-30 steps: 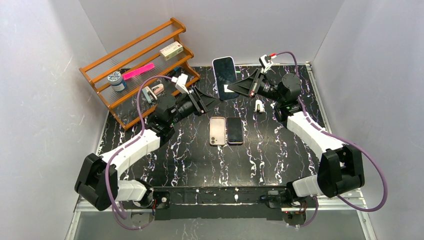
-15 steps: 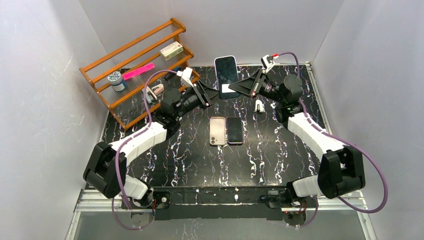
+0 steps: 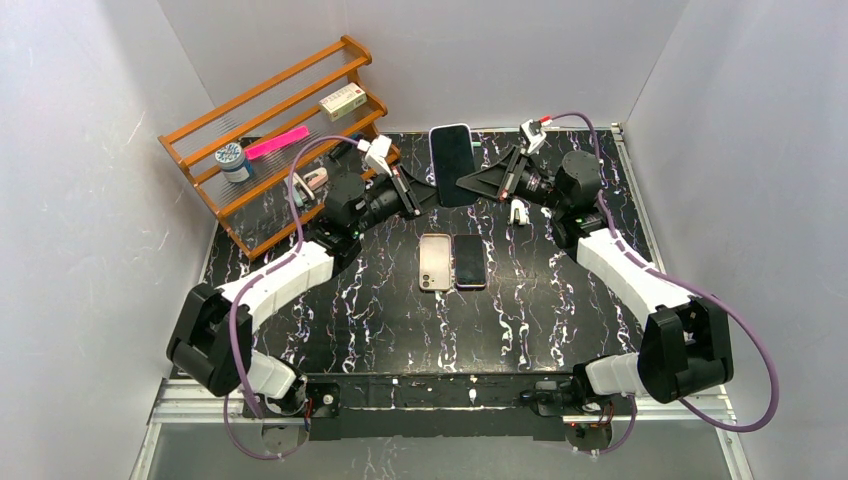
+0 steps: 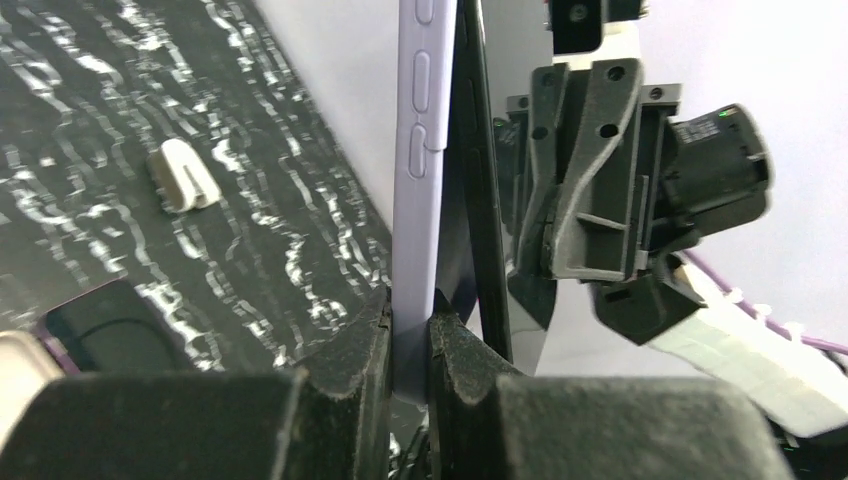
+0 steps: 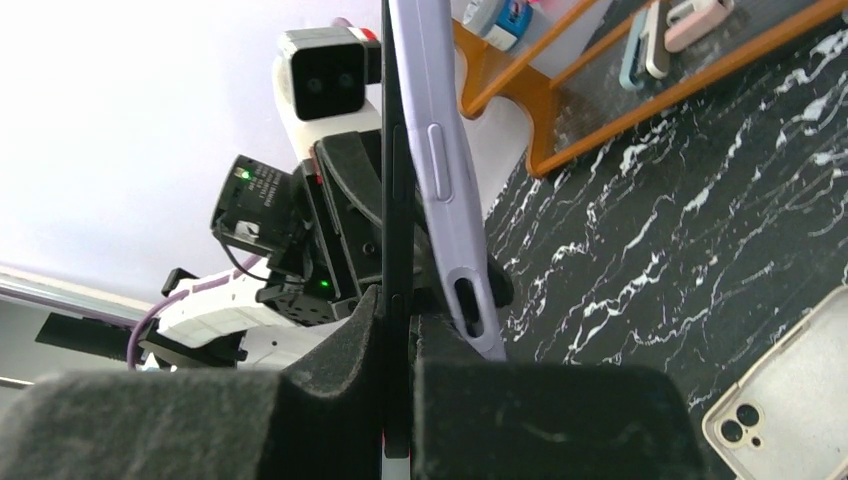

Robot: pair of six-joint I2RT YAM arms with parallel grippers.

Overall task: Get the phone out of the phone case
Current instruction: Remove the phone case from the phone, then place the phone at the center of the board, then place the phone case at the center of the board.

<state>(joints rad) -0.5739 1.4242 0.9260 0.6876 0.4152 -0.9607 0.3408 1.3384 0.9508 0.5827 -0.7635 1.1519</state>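
You are holding the phone aloft at 12 o'clock over the table. The right gripper is pinching its black edge and the left gripper is pinching the lilac case. Both grips are looking thin, so pulling unevenly is risking a slip and a drop.

Lilac phone case — black phone; table black, white-veined, seemingly marble.
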